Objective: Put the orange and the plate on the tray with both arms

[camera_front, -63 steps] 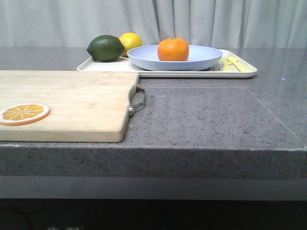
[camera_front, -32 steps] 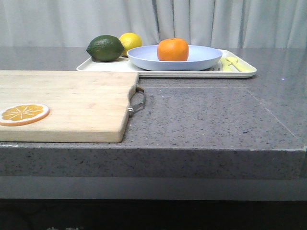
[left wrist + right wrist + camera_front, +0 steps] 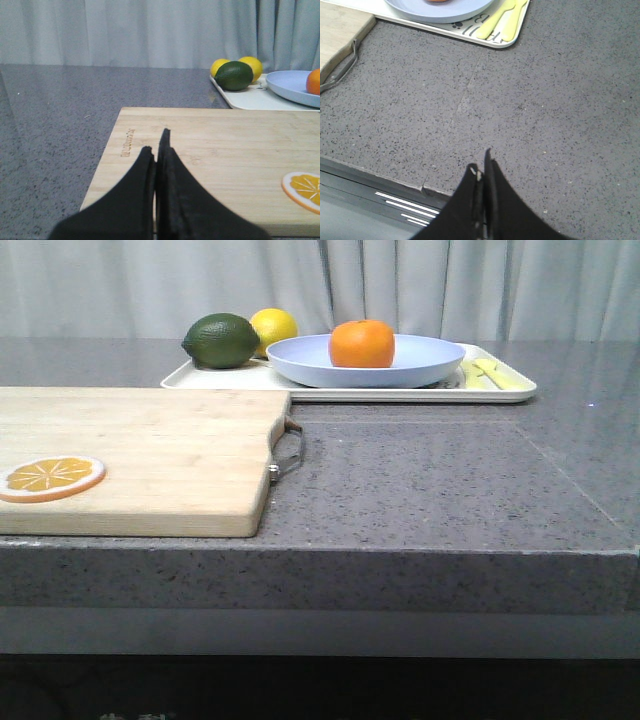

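At the far side of the bench (image 3: pixel 430 480), the tray (image 3: pixel 240 378) was seen lying flat, with the plate (image 3: pixel 420 358) set on it and the orange (image 3: pixel 361 343) resting inside the plate, toward its middle. At the tray's left end a dark green lime (image 3: pixel 221 340) was placed, with a lemon (image 3: pixel 274 327) touching it just behind; in the left wrist view a second yellow fruit (image 3: pixel 218 66) was partly seen behind the lime. At the tray's right end, beside the plate, pale yellow cutlery (image 3: pixel 492 373) was laid.

Nearer the camera, on the left of the bench, a wooden board (image 3: pixel 150 455) was laid flat, its metal handle (image 3: pixel 288 450) turned toward the bare middle of the bench. An orange slice (image 3: pixel 50 477) was laid on the board near its front left part, well apart from the tray.

Neither arm was seen in the front view. The left tool (image 3: pixel 157 150) was shown over the near edge of the board, its fingers pressed together with nothing between them. The right tool (image 3: pixel 482 172) was shown over the bare bench near its front edge, well apart from the tray, its fingers likewise closed on nothing.
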